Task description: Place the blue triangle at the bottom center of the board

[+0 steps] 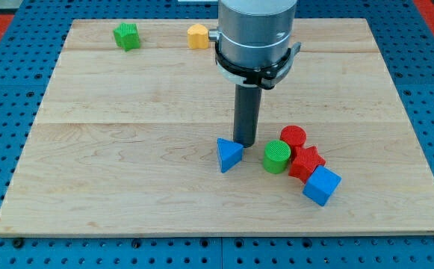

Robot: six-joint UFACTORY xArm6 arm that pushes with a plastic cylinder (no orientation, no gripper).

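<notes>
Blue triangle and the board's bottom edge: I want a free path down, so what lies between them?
Nothing: in the camera view, only bare wood lies between the blue triangle and the board's bottom edge. My tip sits just up-right of the triangle.

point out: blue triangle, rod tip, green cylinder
blue triangle (229, 154), camera view, on its front face, near board centre.
my tip (246, 142), camera view, on the rod's very end, just up-right of the triangle.
green cylinder (276, 155), camera view, on its ribbed top, right of the triangle.
</notes>
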